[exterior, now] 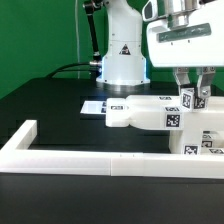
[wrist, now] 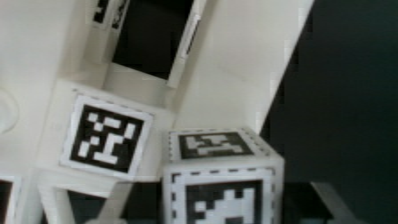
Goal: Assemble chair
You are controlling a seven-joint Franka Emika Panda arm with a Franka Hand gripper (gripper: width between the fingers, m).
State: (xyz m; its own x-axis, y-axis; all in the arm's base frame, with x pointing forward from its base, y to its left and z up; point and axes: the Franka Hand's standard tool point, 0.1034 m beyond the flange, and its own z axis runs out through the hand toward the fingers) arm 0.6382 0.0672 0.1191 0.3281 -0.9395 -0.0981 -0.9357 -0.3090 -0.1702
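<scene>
The gripper [exterior: 194,93] comes down from the top of the exterior view, at that view's right, and its two fingers [exterior: 199,88] reach a small tagged post [exterior: 190,100] that stands on the chair [exterior: 150,112]. The fingers stand on either side of this post, and they grip it. The chair is a white blocky structure and it lies on the black table [exterior: 50,105], just behind the white wall [exterior: 90,155] and toward the exterior view's right. One tag on its front face looks at the camera, and a second tagged piece [exterior: 208,142] sits lower, touching the wall, at the picture's right edge. Behind the chair, a flat marker board [exterior: 95,106] lies on the table, and behind the board stands the arm base [exterior: 120,55]. In the wrist view, two tagged white blocks [wrist: 222,170] of the chair show close up, one beside the other, with a dark opening [wrist: 146,40] in the white piece above them.
</scene>
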